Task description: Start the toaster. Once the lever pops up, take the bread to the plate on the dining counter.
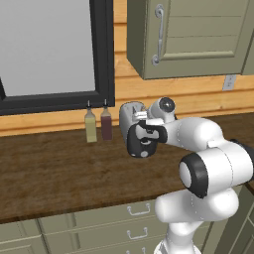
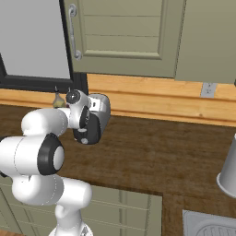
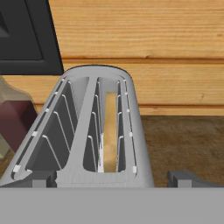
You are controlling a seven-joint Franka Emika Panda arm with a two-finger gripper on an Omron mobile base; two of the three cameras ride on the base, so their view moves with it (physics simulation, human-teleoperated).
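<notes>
one bread (image 3: 110, 131) slice inside toaster (image 3: 87, 131)

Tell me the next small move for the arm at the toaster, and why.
Probably lower the open claw to the lever on the toaster's black end face and press it down: the bread already sits in the right slot, and the hand hovers over that end.

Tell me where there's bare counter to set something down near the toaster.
Bare wood lies in front of the bottles, and right of the toaster toward the grey cup. It is crowded between bottles and toaster, and the claw hovers at the toaster's black end.
</notes>
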